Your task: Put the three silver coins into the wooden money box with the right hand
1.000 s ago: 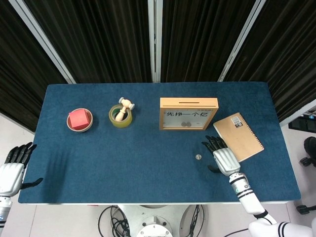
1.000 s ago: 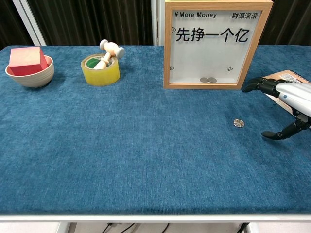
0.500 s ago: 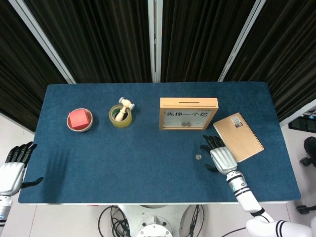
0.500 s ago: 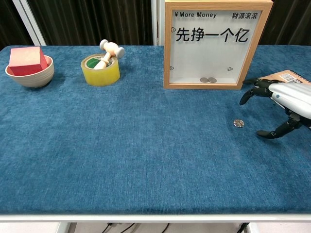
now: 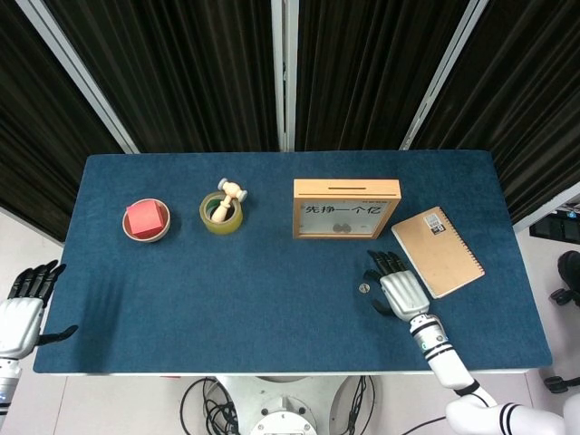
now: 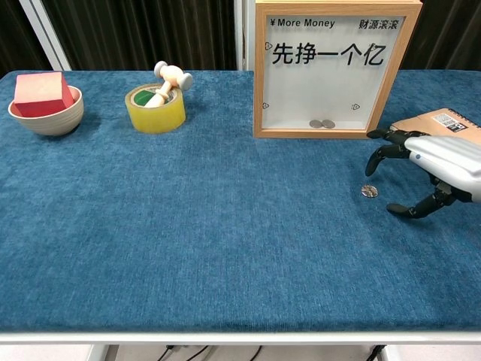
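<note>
Right now the right hand (image 6: 432, 162) is hovering low over the blue table (image 6: 188, 226), fingers spread and curved down, holding nothing. Its fingertips (image 6: 373, 159) are arching above and just beside the last silver coin (image 6: 369, 191), thumb sitting apart on the near side. In the head view the same right hand (image 5: 399, 290) is sitting just right of the coin (image 5: 363, 289).

1 coin is lying flat on the cloth, in front of the wooden money box (image 6: 331, 68). 2 coins (image 6: 322, 124) are already showing behind the box's clear front, so 1 is remaining. The slot (image 5: 346, 188) is running along the box top.

Handling guess: coin is light, thin, rigid, smooth metal, flat against soft fabric, so likely slippery and hard to get under. Best hold is probably pinching opposite edges between thumb and a fingertip.

Notebook (image 6: 440, 122) is lying beside the hand. Left hand (image 5: 23, 308) is idling off the table's left edge, open and holding nothing.
</note>
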Controlling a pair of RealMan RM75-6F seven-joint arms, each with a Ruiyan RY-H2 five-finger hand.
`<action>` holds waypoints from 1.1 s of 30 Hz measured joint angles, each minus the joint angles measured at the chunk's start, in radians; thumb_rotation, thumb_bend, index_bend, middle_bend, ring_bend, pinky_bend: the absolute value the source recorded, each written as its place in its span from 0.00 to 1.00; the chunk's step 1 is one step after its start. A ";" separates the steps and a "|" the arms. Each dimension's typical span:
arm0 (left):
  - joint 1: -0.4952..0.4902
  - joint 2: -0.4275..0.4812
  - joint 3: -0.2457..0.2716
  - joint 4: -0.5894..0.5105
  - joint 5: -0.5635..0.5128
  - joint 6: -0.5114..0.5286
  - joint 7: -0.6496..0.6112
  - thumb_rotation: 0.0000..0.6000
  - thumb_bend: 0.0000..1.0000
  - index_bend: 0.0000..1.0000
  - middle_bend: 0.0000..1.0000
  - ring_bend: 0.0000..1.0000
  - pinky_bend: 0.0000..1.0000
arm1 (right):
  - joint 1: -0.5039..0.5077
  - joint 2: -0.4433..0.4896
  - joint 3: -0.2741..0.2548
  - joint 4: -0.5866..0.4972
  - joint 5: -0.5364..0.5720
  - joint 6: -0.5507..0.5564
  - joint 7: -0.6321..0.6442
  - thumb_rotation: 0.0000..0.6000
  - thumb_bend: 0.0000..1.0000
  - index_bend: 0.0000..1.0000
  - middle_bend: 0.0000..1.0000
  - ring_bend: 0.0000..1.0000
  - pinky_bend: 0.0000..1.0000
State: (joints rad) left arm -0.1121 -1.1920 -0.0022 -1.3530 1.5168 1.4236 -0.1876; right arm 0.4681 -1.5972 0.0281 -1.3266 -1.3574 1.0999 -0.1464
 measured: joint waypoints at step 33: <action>-0.003 -0.007 0.000 0.019 -0.004 -0.012 -0.012 1.00 0.03 0.01 0.00 0.00 0.00 | -0.003 -0.033 0.029 0.029 0.003 -0.028 -0.014 1.00 0.28 0.41 0.01 0.00 0.00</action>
State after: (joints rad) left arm -0.1149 -1.1987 -0.0020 -1.3339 1.5126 1.4120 -0.1993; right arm 0.4650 -1.6299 0.0569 -1.2973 -1.3543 1.0720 -0.1600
